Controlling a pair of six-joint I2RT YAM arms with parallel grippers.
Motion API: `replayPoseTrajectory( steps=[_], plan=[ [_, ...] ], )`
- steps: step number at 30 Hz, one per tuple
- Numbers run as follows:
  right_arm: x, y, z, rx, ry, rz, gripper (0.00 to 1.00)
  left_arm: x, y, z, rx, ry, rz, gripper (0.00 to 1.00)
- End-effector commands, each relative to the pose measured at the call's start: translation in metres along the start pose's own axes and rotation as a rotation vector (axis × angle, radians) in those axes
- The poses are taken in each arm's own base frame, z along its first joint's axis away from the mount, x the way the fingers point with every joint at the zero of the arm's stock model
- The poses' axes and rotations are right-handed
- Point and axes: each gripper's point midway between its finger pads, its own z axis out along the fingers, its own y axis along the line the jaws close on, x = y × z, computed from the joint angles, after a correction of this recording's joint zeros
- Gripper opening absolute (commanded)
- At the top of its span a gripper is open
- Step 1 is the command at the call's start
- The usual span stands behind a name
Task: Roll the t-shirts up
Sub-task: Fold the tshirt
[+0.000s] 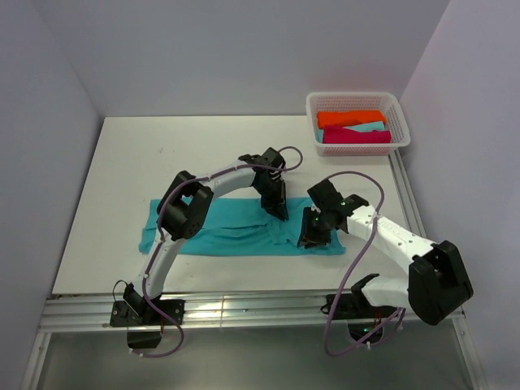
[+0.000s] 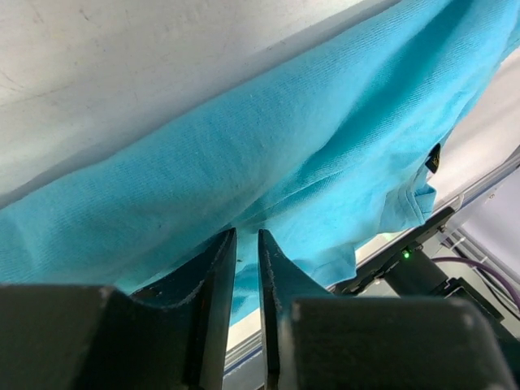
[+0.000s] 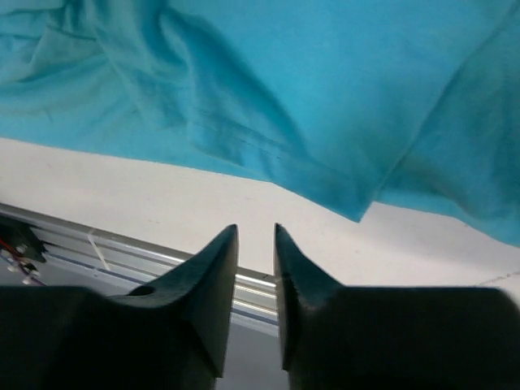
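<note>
Tee (image 1: 231, 234) lies flat on the table (image 1: 114, 162), long axis left-right, and I've got both arms at its right end: right gripper (image 1: 311, 241) by the near hem, slightly apart and empty, left gripper (image 1: 279, 213) over the cloth in from the far edge, can't tell if it's pinching.

**Left arm** (image 1: 227, 177) and **right arm** (image 1: 394, 236): white links between bulky black joint housings, each with a lilac cable (image 1: 357, 174) looping alongside. **Left gripper** (image 2: 245, 237) and **right gripper** (image 3: 256, 231): two matte black fingers (image 3: 213, 284) each, broad at the root and tapering to narrow tips.
</note>
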Motion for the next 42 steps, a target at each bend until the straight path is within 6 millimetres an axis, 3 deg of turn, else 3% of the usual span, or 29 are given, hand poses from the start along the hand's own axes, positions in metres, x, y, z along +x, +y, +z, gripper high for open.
replayPoseTrajectory(
  steps=[1,7,10,12,13,14,16,20,24,26,29,36,40,42],
  plan=[
    [-0.010,-0.005,-0.012,0.017,-0.045,0.078,0.36,-0.012,-0.022,-0.031,0.011,-0.089,0.043,0.24],
    [-0.004,-0.032,-0.017,0.016,-0.098,0.363,0.52,-0.022,-0.032,-0.081,0.027,-0.170,0.046,0.34],
    [-0.001,-0.044,-0.027,0.057,-0.159,0.486,0.75,-0.028,-0.018,-0.102,0.009,-0.199,0.034,0.36],
    [0.011,-0.049,-0.024,0.064,-0.146,0.605,0.79,-0.034,0.009,-0.113,-0.031,-0.207,-0.001,0.37],
    [0.014,-0.037,-0.025,-0.019,-0.138,0.639,0.79,-0.037,0.015,-0.126,-0.039,-0.235,0.016,0.37],
    [0.016,-0.034,-0.023,-0.055,-0.141,0.683,0.78,-0.047,0.033,-0.139,-0.050,-0.262,-0.011,0.37],
    [0.006,-0.026,-0.017,-0.158,-0.219,0.774,0.77,-0.047,0.064,-0.152,-0.103,-0.289,-0.021,0.39],
    [0.003,-0.034,-0.002,-0.134,-0.244,0.921,0.76,-0.049,0.155,-0.174,-0.258,-0.302,-0.111,0.39],
    [-0.002,-0.031,0.005,-0.106,-0.270,0.939,0.76,-0.047,0.215,-0.192,-0.335,-0.330,-0.191,0.39],
    [-0.006,-0.033,0.010,-0.094,-0.281,0.959,0.70,-0.048,0.242,-0.199,-0.364,-0.347,-0.243,0.39],
    [-0.004,-0.036,0.023,-0.053,-0.255,0.960,0.66,-0.046,0.270,-0.199,-0.430,-0.336,-0.278,0.39],
    [-0.001,-0.050,0.040,0.059,-0.237,0.951,0.60,-0.027,0.303,-0.196,-0.514,-0.301,-0.340,0.38],
    [-0.018,-0.049,0.040,0.077,-0.294,0.876,0.33,-0.006,0.321,-0.187,-0.504,-0.271,-0.409,0.38],
    [-0.032,-0.048,0.036,0.144,-0.307,0.815,0.31,0.014,0.328,-0.177,-0.489,-0.235,-0.452,0.37]
  ],
)
